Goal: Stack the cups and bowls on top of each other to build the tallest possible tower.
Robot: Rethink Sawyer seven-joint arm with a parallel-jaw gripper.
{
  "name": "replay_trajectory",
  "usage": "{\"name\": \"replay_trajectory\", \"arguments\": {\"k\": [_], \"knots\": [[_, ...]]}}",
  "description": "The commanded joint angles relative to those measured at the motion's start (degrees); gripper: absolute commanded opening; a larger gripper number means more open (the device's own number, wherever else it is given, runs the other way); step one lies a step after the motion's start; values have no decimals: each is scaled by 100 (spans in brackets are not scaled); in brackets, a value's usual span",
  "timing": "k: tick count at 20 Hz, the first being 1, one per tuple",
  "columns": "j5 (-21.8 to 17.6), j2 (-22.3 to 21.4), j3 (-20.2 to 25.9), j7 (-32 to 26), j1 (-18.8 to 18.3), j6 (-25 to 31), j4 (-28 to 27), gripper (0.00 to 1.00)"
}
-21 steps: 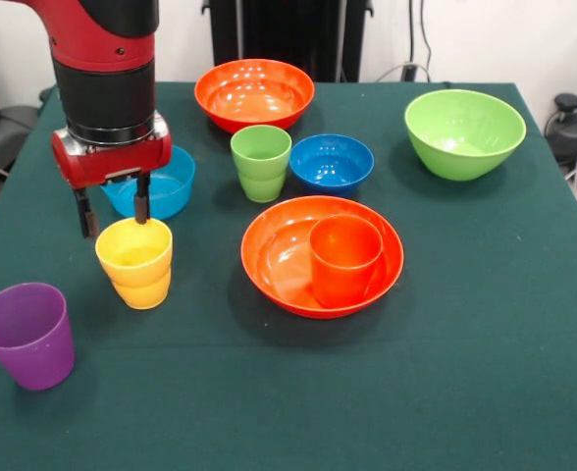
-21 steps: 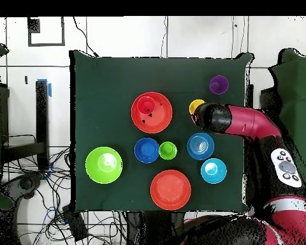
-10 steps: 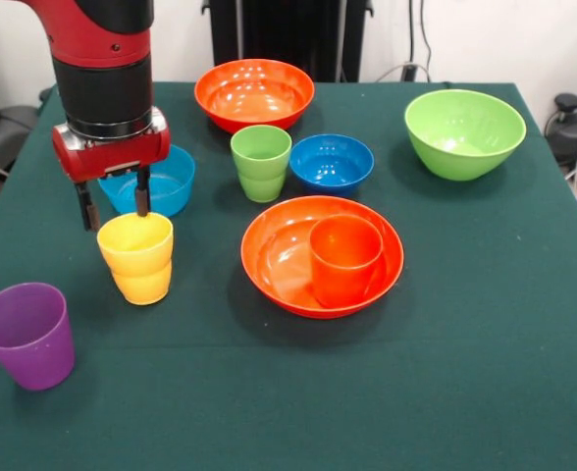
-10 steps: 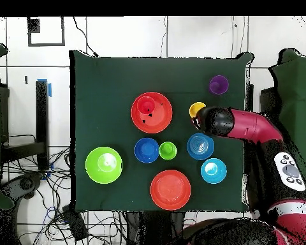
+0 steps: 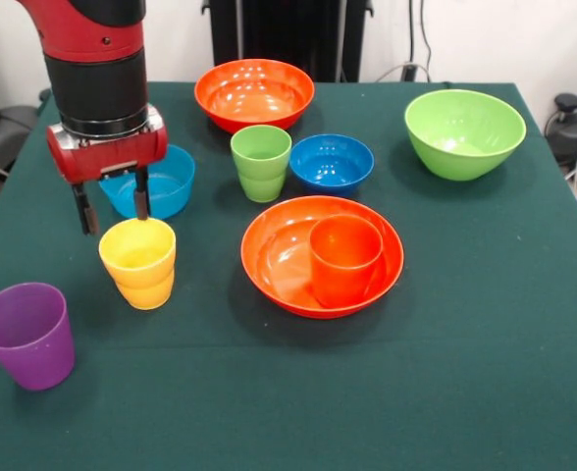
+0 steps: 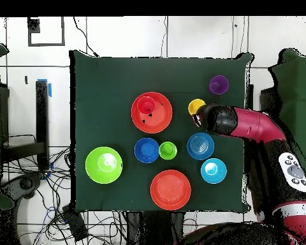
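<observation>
Nearest the camera in the front view, at about eight o'clock from the table's middle, stands the purple cup (image 5: 26, 335), upright and untouched; just beyond it the yellow cup (image 5: 138, 262) sits on the cloth, and it has slid a little toward the centre over the last second. The gripper (image 5: 112, 207) has barely moved; its fingers (image 5: 142, 195) hang parted, one near the cup's far rim and the other outside it at nine o'clock, gripping nothing. The cup's shift suggests a nudge rather than a grasp, so the pick of the yellow cup is, I judge, not yet made. At the centre the orange cup (image 5: 345, 259) rests inside an orange bowl (image 5: 269, 257), the only stack so far; farther on stand the green cup (image 5: 261, 162) and dark blue bowl (image 5: 332, 162), a light blue bowl (image 5: 171, 183) at ten o'clock, then the second orange bowl (image 5: 254, 94) and, at two o'clock, the lime bowl (image 5: 464, 132).
</observation>
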Motion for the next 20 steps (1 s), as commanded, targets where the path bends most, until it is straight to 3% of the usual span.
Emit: {"name": "replay_trajectory", "arguments": {"k": [1, 8, 15, 20], "knots": [[-125, 247, 897, -270, -62, -526, 52, 100], [-231, 329, 953, -94, -70, -728, 10, 100], [-596, 220, 334, 290, 324, -878, -242, 100], [-586, 224, 71, 394, 460, -903, -355, 100]]}}
